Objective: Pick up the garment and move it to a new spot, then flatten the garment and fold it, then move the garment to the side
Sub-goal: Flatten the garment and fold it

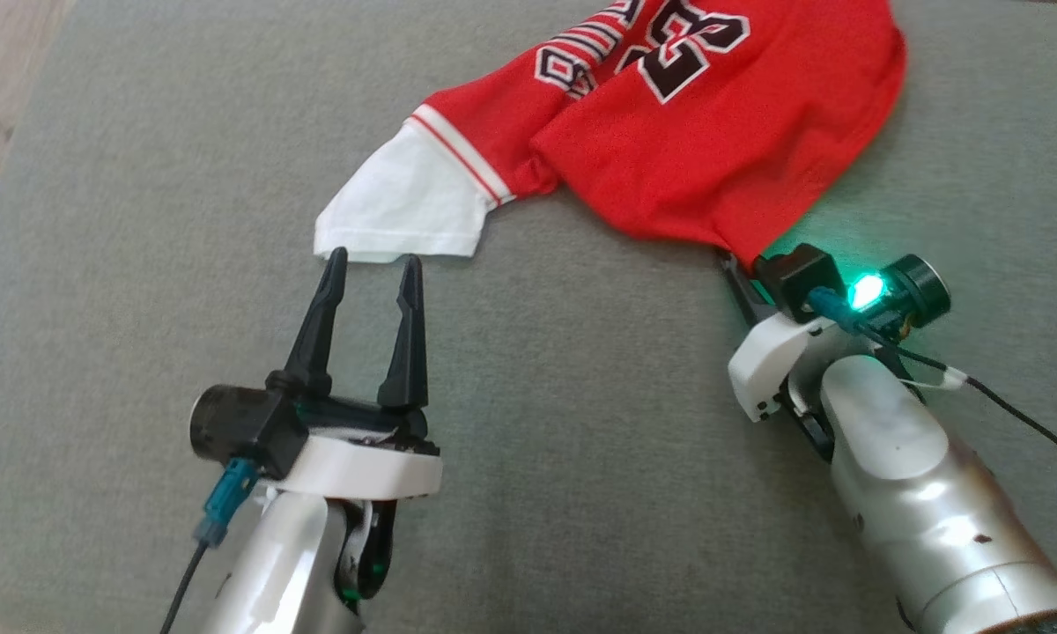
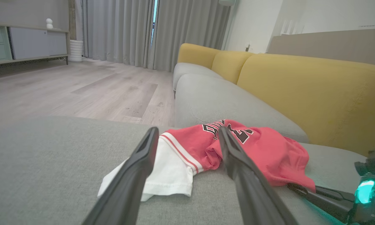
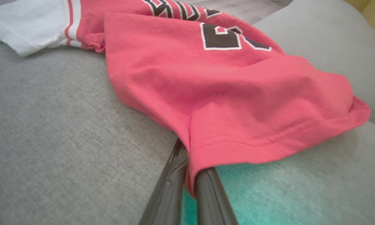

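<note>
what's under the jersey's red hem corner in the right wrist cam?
The right gripper has its two dark fingers pinching the jersey hem, with the grey cushion below. The fingertips are covered by cloth, so grip depth can't be seen.

black no. 23 on red garment (image 1: 713, 150), other lettering (image 1: 571, 63) unreadable

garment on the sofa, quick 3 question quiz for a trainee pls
1. True or false: the left gripper is shut on the white sleeve.
2. Which pinches the garment's red hem? A) left gripper B) right gripper
3. Fill in: the garment lies on a grey ___.
Key: 1 false, its jaws stand open at the sleeve's edge; 2 B; 3 cushion.
</note>
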